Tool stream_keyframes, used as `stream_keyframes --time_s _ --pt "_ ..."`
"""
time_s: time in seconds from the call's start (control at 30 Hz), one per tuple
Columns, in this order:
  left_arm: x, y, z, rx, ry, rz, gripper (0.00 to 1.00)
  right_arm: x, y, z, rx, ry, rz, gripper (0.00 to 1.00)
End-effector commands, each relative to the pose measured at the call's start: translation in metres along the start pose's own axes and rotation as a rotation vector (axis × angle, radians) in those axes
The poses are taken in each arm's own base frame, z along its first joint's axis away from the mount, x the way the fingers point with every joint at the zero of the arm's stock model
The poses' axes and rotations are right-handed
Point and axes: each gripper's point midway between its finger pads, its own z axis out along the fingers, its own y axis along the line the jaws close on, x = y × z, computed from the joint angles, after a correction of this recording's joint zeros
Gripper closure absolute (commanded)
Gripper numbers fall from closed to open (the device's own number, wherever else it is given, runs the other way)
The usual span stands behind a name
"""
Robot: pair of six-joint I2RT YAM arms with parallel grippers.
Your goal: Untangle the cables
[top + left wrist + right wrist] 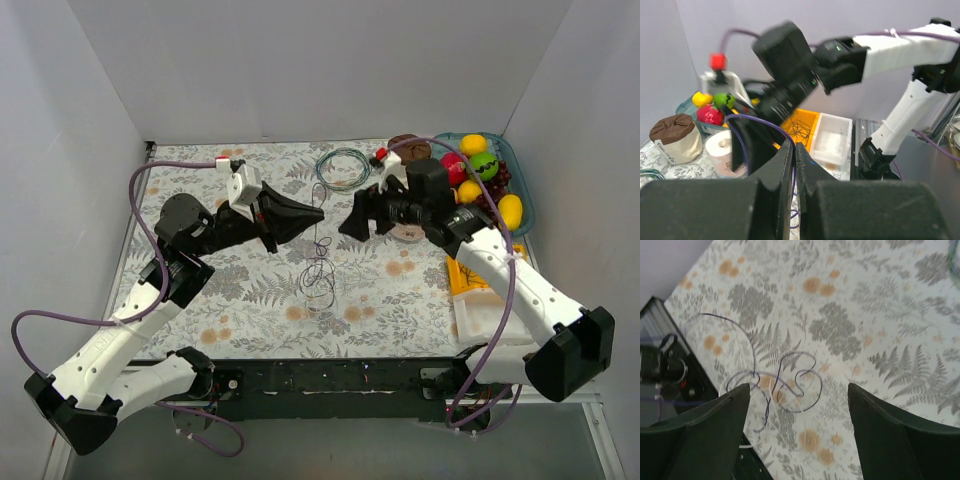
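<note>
A thin purple cable (318, 262) hangs from my left gripper (320, 214) down to a tangle with a white cable (318, 297) on the floral table. My left gripper is shut on the purple cable; in the left wrist view the cable (793, 185) runs between the closed fingers (781, 165). My right gripper (348, 222) is open and empty, raised just right of the left one. In the right wrist view the purple and white tangle (790, 382) lies on the cloth below the spread fingers (715, 425).
A coiled green cable (343, 168) lies at the back. A tray of toy fruit (484, 170), a brown-topped pouch (408, 148) and a tape roll (410, 232) sit at the back right. A yellow bin (468, 275) and white box (490, 320) lie right.
</note>
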Motion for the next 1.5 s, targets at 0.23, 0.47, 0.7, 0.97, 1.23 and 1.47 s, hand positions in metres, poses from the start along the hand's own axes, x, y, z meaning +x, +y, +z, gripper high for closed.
stream_keyframes --time_s 0.23,0.47,0.7,0.97,1.23,1.47 --pt "-0.030 0.015 0.007 -0.074 -0.085 0.002 1.00 0.047 0.074 -0.031 -0.319 -0.194 -0.232 0.14" --pt "-0.034 0.016 0.010 -0.065 -0.101 0.011 1.00 0.062 0.080 -0.005 -0.311 -0.197 -0.208 0.14" --pt "-0.036 0.017 0.010 -0.075 -0.111 0.014 1.00 0.064 0.065 0.017 -0.247 -0.205 -0.202 0.20" --pt "-0.044 0.020 0.011 -0.088 -0.141 0.039 1.00 0.083 0.065 0.038 -0.288 -0.141 -0.168 0.43" --pt "-0.077 0.036 0.010 -0.161 -0.235 0.135 1.00 0.116 0.060 0.043 -0.306 -0.109 -0.086 0.84" --pt "-0.104 0.045 0.006 -0.216 -0.292 0.181 1.00 0.130 0.050 0.048 -0.269 -0.087 -0.063 0.99"
